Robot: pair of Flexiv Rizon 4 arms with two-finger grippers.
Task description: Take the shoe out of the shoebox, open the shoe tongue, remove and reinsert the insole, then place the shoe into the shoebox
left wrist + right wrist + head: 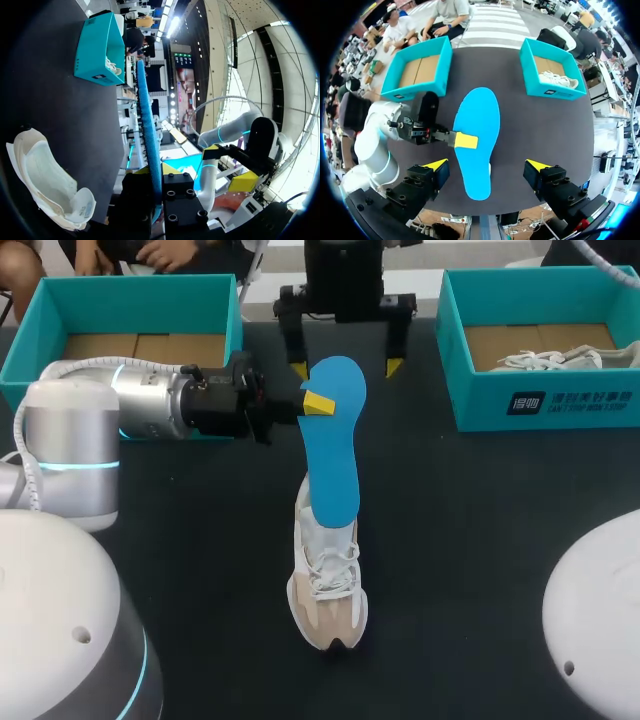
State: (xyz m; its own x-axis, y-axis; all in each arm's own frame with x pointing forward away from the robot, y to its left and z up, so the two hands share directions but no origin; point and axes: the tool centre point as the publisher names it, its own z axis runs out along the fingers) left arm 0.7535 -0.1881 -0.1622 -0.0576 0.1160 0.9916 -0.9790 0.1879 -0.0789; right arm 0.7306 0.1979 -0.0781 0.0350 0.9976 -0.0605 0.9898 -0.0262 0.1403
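Blue, from the head view: pinching the insole (335, 450) by one long edge in the left gripper (315, 405), fingers closed on its two faces, holding it in the air over the white shoe (328, 585) standing on the tabletop (480, 560). Failing to make out any contact between its lower end and the shoe's mouth. Hovering the right gripper (345, 368) higher up, fingers spread wide, gripping nothing. Leaving the empty shoebox (130, 290) well apart.

Looking along the left wrist: seeing the insole (149, 125) edge-on, running out between the closed fingers, and the shoe (50, 180) below, mouth gaping, presumably for lining the two up.

Looking down from the right wrist: spanning the insole (479, 115) with fingers far apart and empty, probably about to close on the insole's upper end.
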